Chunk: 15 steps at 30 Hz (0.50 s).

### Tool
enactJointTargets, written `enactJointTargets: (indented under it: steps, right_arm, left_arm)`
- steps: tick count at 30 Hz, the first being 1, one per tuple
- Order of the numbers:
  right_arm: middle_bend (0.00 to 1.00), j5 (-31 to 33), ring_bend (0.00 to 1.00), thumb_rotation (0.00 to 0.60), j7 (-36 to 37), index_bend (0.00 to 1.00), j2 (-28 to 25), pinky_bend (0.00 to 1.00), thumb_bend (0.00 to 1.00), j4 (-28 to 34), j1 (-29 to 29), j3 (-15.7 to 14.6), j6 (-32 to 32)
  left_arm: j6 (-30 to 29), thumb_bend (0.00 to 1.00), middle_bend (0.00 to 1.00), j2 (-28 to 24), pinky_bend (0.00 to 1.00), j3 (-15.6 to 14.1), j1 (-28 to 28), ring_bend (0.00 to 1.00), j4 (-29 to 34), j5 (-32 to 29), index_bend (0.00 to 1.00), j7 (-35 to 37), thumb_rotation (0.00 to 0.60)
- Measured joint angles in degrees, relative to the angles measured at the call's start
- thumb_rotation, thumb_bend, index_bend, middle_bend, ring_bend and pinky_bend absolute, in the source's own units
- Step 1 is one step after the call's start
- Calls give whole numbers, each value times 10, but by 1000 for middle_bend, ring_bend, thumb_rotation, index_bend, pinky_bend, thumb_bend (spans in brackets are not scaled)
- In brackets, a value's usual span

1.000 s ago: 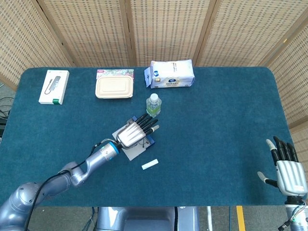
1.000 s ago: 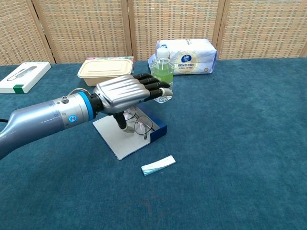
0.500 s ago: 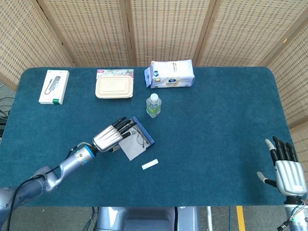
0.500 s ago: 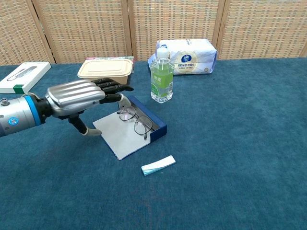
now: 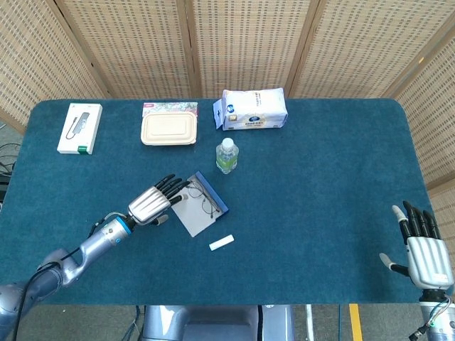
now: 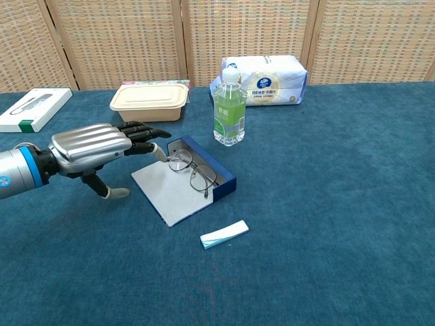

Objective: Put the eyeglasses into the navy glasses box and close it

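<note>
— Left hand (image 5: 151, 204), from the head view: we see it flat with fingers spread, holding nothing, just beside the pale flap of the navy glasses box (image 5: 202, 208). Our right hand (image 5: 424, 256) sits well apart at the table's (image 5: 320, 185) edge, fingers apart, empty too.

— And the eyeglasses (image 5: 208, 206)?

— They lie in the box, lenses up, against its navy wall. The lid is not yet shut.

— From the chest view?

— We see the left hand (image 6: 92, 146) palm down, its fingertips (image 6: 158, 133) near the box (image 6: 221, 182) corner, not touching it. The eyeglasses (image 6: 192, 170) rest tilted on the wall, one lens seeming to ride over the rim.

— So the risk?

— We judge that folding the flap now could pinch the frame or push it out, since it may not sit fully inside. A careless sweep might also knock the bottle (image 6: 230, 106) nearby.
</note>
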<state>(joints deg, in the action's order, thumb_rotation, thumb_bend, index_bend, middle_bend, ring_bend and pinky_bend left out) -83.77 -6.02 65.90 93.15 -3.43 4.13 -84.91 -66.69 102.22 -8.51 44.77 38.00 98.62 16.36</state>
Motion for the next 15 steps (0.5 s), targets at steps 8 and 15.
enactJointTargets:
  steps: [8,15]
  right_arm:
    - [0,0,0,600,3,9,-1,0,208,0,0,0,1]
    - [0,-1,0,600,6,9,-2,0,208,-1,0,-1,1]
  left_arm:
    - [10,310,0,27,0,4,-1,0,-39,-2,210,12,600]
    - [17,310,0,48,0,8,2,0,-67,-3,220,20,600]
